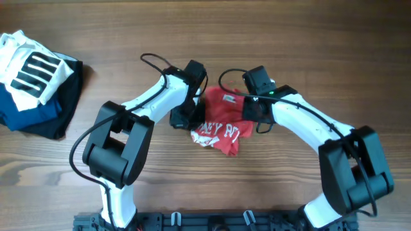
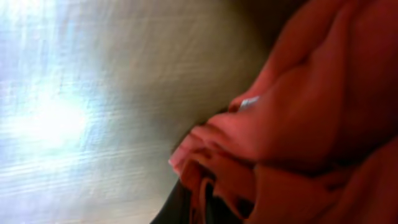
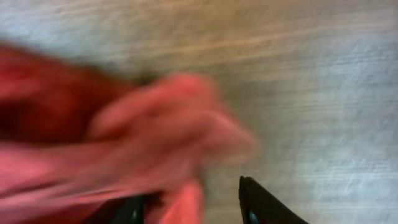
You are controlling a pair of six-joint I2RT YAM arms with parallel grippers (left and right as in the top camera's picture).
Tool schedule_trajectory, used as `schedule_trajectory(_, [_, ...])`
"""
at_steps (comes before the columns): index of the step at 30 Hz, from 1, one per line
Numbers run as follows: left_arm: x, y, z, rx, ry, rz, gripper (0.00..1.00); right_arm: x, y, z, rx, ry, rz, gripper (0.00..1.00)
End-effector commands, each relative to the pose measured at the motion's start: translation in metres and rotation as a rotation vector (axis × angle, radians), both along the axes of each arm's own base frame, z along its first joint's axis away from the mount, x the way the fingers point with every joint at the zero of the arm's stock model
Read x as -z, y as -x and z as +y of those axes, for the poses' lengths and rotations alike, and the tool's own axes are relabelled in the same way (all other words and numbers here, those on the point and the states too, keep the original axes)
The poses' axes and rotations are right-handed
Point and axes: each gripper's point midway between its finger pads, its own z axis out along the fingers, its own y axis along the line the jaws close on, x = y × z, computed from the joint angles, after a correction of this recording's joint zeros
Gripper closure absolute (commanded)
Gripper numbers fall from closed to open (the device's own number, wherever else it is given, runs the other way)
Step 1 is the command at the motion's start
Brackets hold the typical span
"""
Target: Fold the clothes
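The red T-shirt lies crumpled in a heap at the middle of the table, with white lettering showing on its front fold and a small white tag near the top. My left gripper is at the shirt's left edge. In the left wrist view its dark fingers pinch a fold of the red cloth. My right gripper is at the shirt's right edge. In the blurred right wrist view its fingers stand apart with a flap of the red cloth between them.
A pile of other garments sits at the far left: a white one with black stripes on top of navy and black ones. Both arms curve in from the front edge of the wooden table.
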Motion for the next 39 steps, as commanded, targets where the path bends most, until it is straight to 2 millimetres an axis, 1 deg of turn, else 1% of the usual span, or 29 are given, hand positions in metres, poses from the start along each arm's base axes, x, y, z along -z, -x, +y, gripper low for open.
schedule_trajectory(1, [0.013, 0.025, 0.031, -0.037, -0.143, 0.090, 0.96, 0.000, -0.017, -0.009, -0.056, 0.047, -0.056, 0.48])
schedule_trajectory(2, [0.012, 0.028, 0.033, -0.036, -0.152, 0.099, 0.96, -0.002, -0.022, -0.006, -0.090, 0.043, -0.074, 0.48])
schedule_trajectory(4, [0.010, 0.028, 0.038, -0.053, -0.180, 0.092, 0.96, -0.005, -0.025, -0.002, -0.133, 0.034, -0.083, 0.48])
schedule_trajectory(5, [0.007, 0.025, 0.042, -0.062, -0.203, 0.071, 0.96, -0.004, -0.024, 0.000, -0.150, 0.026, -0.079, 0.48])
schedule_trajectory(7, [0.000, 0.017, 0.051, -0.077, -0.249, 0.014, 0.92, -0.003, -0.021, 0.000, -0.152, 0.028, -0.066, 0.47])
schedule_trajectory(9, [-0.015, 0.005, 0.059, -0.112, -0.279, -0.060, 0.87, -0.002, -0.018, -0.001, -0.150, 0.031, -0.052, 0.47])
schedule_trajectory(11, [-0.041, -0.010, 0.069, -0.178, -0.273, -0.157, 0.73, -0.001, -0.014, -0.003, -0.148, 0.037, -0.034, 0.46])
schedule_trajectory(12, [-0.058, -0.018, 0.075, -0.216, -0.249, -0.211, 0.36, -0.001, -0.010, -0.005, -0.146, 0.040, -0.021, 0.46])
schedule_trajectory(13, [-0.073, -0.025, 0.080, -0.249, -0.222, -0.258, 0.02, -0.004, -0.008, -0.005, -0.145, 0.040, -0.020, 0.46])
schedule_trajectory(15, [-0.097, -0.036, 0.091, -0.306, -0.181, -0.338, 0.00, -0.011, -0.007, -0.007, -0.144, 0.046, -0.029, 0.46])
schedule_trajectory(16, [-0.106, -0.040, 0.093, -0.323, -0.156, -0.367, 0.00, -0.016, -0.007, -0.008, -0.143, 0.048, -0.036, 0.46])
schedule_trajectory(17, [-0.113, -0.045, 0.090, -0.304, -0.109, -0.393, 0.00, -0.021, -0.007, -0.008, -0.142, 0.044, -0.046, 0.46])
schedule_trajectory(19, [-0.127, -0.055, 0.061, -0.167, 0.097, -0.432, 0.00, -0.037, -0.006, -0.008, -0.139, 0.033, -0.079, 0.46])
schedule_trajectory(22, [-0.125, -0.059, 0.033, 0.004, 0.243, -0.441, 0.00, -0.058, -0.002, -0.010, -0.123, 0.017, -0.112, 0.43])
schedule_trajectory(25, [-0.106, -0.061, 0.013, 0.135, 0.345, -0.410, 0.00, -0.081, 0.004, -0.012, -0.116, 0.002, -0.152, 0.41])
schedule_trajectory(28, [-0.078, -0.059, 0.001, 0.210, 0.411, -0.344, 0.00, -0.102, 0.011, -0.015, -0.114, -0.011, -0.191, 0.40])
schedule_trajectory(30, [-0.059, -0.056, -0.010, 0.244, 0.473, -0.298, 0.00, -0.112, 0.016, -0.017, -0.111, -0.018, -0.208, 0.39])
schedule_trajectory(32, [-0.045, -0.056, -0.020, 0.254, 0.523, -0.269, 0.00, -0.117, 0.020, -0.018, -0.112, -0.019, -0.213, 0.39])
schedule_trajectory(33, [-0.043, -0.054, -0.025, 0.265, 0.555, -0.259, 0.00, -0.117, 0.020, -0.019, -0.112, -0.019, -0.212, 0.39])
schedule_trajectory(35, [-0.033, -0.047, -0.041, 0.286, 0.663, -0.215, 0.00, -0.117, 0.023, -0.020, -0.110, -0.017, -0.203, 0.39])
schedule_trajectory(37, [-0.021, -0.043, -0.047, 0.288, 0.673, -0.185, 0.00, -0.116, 0.023, -0.020, -0.098, -0.021, -0.202, 0.39])
schedule_trajectory(39, [-0.009, -0.036, -0.052, 0.299, 0.669, -0.149, 0.05, -0.116, 0.024, -0.020, -0.088, -0.023, -0.198, 0.39])
